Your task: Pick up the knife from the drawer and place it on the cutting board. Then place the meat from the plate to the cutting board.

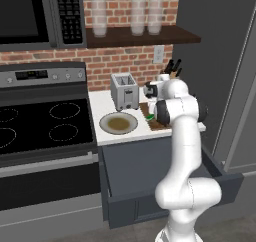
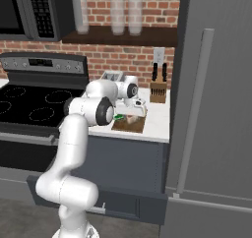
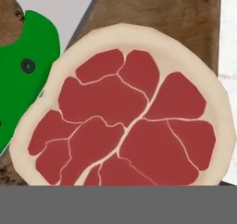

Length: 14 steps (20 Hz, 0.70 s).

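The meat (image 3: 125, 121), red with a pale rim, hangs close under my hand over the brown cutting board (image 3: 162, 15). My gripper (image 2: 131, 116) is lowered onto the board (image 2: 129, 127) and shut on the meat across its width; its fingertips are hidden. The knife (image 3: 28, 65) lies on the board just beside the meat, green handle and grey blade showing, and its green handle (image 1: 150, 117) peeks out by my forearm. Left of the board on the counter rests the plate (image 1: 118, 123), with a brown layer in its middle. The drawer (image 1: 150, 203) below the counter stands pulled out.
A toaster (image 1: 124, 91) stands behind the plate and a wooden knife block (image 2: 157, 90) behind the board. The stove (image 1: 45, 121) is to the left, the fridge (image 2: 216, 109) close on the right. The open drawer juts out toward my base.
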{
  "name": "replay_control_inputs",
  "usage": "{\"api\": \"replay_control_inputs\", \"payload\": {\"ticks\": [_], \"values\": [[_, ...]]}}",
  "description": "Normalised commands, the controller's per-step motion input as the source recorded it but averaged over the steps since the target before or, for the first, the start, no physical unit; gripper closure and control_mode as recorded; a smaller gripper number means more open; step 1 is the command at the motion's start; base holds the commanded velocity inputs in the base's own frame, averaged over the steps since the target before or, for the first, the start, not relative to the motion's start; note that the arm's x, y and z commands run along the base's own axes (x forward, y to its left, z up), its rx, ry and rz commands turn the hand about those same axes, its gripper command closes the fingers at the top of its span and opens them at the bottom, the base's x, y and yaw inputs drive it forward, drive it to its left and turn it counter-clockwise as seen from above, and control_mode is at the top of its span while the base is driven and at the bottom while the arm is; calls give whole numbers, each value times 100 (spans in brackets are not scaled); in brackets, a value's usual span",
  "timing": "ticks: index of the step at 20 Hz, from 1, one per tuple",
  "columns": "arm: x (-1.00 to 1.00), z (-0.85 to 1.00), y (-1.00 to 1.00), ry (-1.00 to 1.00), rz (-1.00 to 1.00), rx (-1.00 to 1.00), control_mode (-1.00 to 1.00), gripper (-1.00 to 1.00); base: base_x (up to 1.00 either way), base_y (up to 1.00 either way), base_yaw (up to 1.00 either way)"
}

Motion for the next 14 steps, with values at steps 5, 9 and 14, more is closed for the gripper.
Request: {"api": "replay_control_inputs", "payload": {"ticks": [5,9,14], "values": [[-43,4,0,0,0,0,-100,-100,0,0,0],[-46,32,0,-3,0,0,-100,-100,0,0,0],[-42,75,0,-7,0,0,-100,-100,0,0,0]]}}
